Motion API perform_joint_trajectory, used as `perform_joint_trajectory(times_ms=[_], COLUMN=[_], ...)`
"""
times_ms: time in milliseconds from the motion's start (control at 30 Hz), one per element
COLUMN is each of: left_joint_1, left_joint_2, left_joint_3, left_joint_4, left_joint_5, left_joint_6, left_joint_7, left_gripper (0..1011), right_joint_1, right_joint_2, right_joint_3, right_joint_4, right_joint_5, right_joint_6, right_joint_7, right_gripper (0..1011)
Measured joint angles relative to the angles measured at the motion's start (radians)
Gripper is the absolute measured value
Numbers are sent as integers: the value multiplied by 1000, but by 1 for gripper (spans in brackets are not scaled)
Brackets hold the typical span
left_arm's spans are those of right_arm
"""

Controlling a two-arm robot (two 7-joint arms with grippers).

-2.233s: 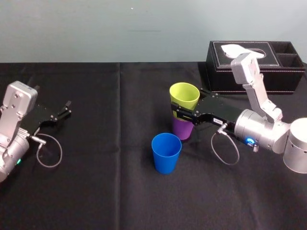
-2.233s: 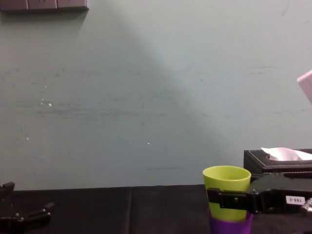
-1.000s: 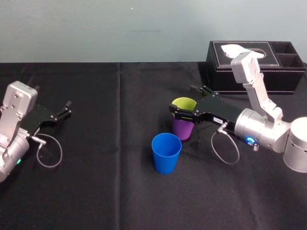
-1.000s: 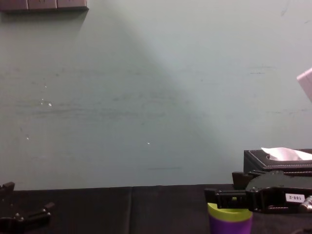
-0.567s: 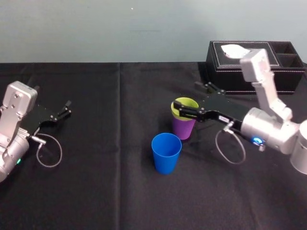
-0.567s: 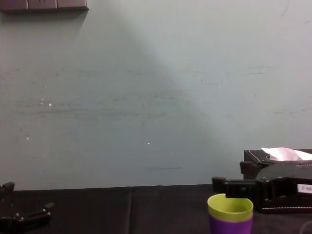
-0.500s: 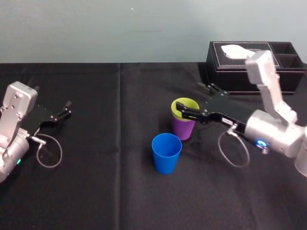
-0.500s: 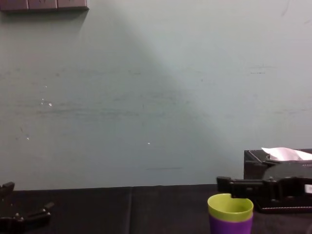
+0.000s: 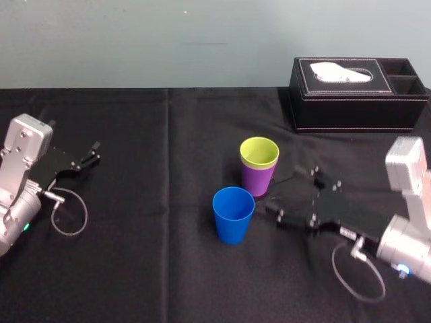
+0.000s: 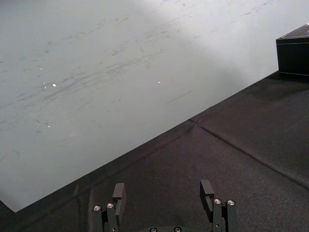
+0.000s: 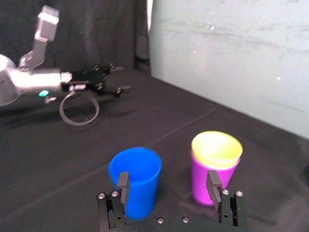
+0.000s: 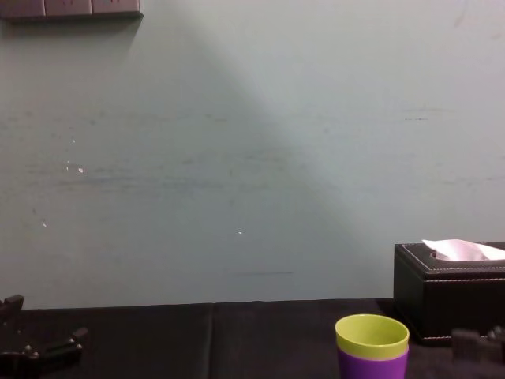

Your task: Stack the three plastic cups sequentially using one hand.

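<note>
Head view: blue cup [image 9: 234, 214] just left of right tool [image 9: 291, 192].

Ahead of the right gripper [image 9: 295, 195], apart from it, two cups are set on the surface [image 9: 135, 256]: the single cup [image 9: 234, 215] nearer, the nested pair [image 9: 258, 167] just behind it, one cup seated inside the other. The tissue box [image 9: 357, 94] is placed well behind the gripper.

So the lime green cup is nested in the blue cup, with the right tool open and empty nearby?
No: the lime green cup is nested in the purple cup, not the blue cup, as the head view shows. The right tool is open and empty nearby.
</note>
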Motion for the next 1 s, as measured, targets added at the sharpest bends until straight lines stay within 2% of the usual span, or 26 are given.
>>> perform_joint_trajectory(times_ms=[167,367,1000], left_joint_1=[0,0,0], left_joint_2=[0,0,0], left_joint_3=[0,0,0], left_joint_4=[0,0,0], left_joint_5=[0,0,0], left_joint_6=[0,0,0], left_joint_7=[0,0,0], left_gripper=[1012,1011,1011], right_joint_1=[-44,-51,23], right_joint_2=[7,-4,-57], right_joint_3=[-4,-17,-83], right_joint_4=[6,28,93], right_joint_5=[-11,-24,-64], right_joint_6=[-29,-35,-5], right_joint_7=[15,25,46], right_gripper=[1003,1003,1003])
